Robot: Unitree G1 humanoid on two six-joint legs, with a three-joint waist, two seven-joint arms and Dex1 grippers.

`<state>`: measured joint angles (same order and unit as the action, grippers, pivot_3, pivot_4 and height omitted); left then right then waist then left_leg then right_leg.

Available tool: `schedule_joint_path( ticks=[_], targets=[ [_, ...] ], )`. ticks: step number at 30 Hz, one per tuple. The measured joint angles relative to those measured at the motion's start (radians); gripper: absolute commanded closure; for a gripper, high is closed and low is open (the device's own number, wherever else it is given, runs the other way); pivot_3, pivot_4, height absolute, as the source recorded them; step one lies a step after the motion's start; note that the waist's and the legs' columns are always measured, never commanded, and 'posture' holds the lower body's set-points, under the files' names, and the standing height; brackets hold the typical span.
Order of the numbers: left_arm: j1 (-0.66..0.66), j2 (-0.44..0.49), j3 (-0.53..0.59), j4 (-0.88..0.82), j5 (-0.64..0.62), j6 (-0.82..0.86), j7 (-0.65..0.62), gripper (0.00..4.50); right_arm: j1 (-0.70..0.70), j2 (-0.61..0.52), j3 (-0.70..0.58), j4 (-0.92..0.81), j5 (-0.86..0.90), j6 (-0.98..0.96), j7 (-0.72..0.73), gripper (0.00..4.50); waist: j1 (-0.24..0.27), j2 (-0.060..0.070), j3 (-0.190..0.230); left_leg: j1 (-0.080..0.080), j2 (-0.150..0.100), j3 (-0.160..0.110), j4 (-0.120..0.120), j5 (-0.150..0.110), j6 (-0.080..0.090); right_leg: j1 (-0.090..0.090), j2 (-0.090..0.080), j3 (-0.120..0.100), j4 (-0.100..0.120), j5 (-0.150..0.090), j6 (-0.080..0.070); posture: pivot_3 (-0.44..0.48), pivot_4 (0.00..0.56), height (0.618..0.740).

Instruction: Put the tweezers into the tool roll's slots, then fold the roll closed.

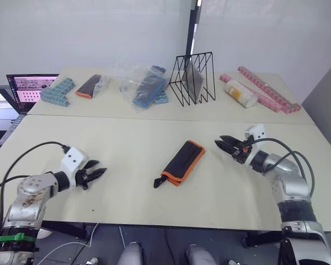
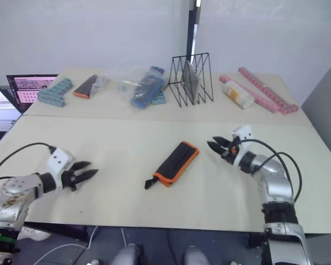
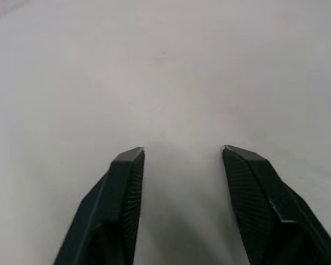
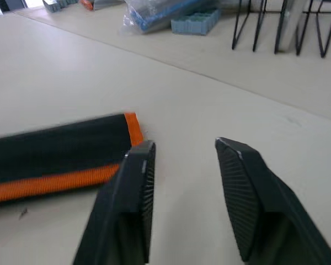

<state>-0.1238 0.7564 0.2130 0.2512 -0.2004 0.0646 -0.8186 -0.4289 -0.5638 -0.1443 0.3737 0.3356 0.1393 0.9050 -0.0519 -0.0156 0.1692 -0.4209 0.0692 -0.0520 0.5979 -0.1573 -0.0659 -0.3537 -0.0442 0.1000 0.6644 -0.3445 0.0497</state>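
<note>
The tool roll (image 1: 181, 162) lies folded shut on the near table's middle, black with orange trim, its thin cord trailing off the near-left end; it also shows in the right wrist view as the tool roll (image 4: 55, 157). The tweezers are hidden. My right gripper (image 1: 225, 144) hovers open just right of the roll's far end, fingers pointing toward it, nothing between them. My left gripper (image 1: 97, 173) is open and empty over bare table, well to the left of the roll. The left wrist view has its fingertips (image 3: 129, 165) apart above plain tabletop.
On the far table stand a black wire rack (image 1: 193, 78), a clear bag of blue parts (image 1: 146, 85), teal blocks (image 1: 58, 91), a small black-and-orange pouch in plastic (image 1: 89, 85), a bottle (image 1: 241, 93) and pink strips (image 1: 267, 88). A laptop (image 1: 28, 88) sits at far left.
</note>
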Motion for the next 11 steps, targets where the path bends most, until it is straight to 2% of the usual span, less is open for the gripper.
schedule_joint_path(
  ticks=[3,5,11],
  targets=[
    [0.069,0.006,0.069,0.0,-0.021,-0.045,0.01,0.02,0.044,-0.036,-0.005,0.035,-0.017,-0.05,0.026,0.57,-0.016,0.0,0.0,0.0,0.0,0.001,-0.002,0.0,0.0,-0.001,0.0,0.001,0.0,0.0,-0.001,0.0,0.15,0.735],
    [0.12,0.006,0.113,-0.012,-0.05,-0.045,0.011,0.0,0.062,-0.052,-0.012,0.06,-0.019,-0.08,0.042,0.04,-0.022,0.0,0.0,0.001,0.001,0.002,-0.004,0.0,0.0,-0.001,0.0,0.001,0.0,-0.001,-0.001,0.0,0.15,0.735],
    [0.253,-0.008,0.204,-0.094,-0.113,-0.011,0.03,0.0,0.073,-0.092,-0.03,0.161,-0.03,-0.159,0.078,0.04,-0.016,0.0,0.0,0.001,0.0,0.002,-0.005,0.0,0.0,-0.001,0.0,0.001,-0.001,-0.001,-0.001,0.0,0.15,0.735]
  ],
)
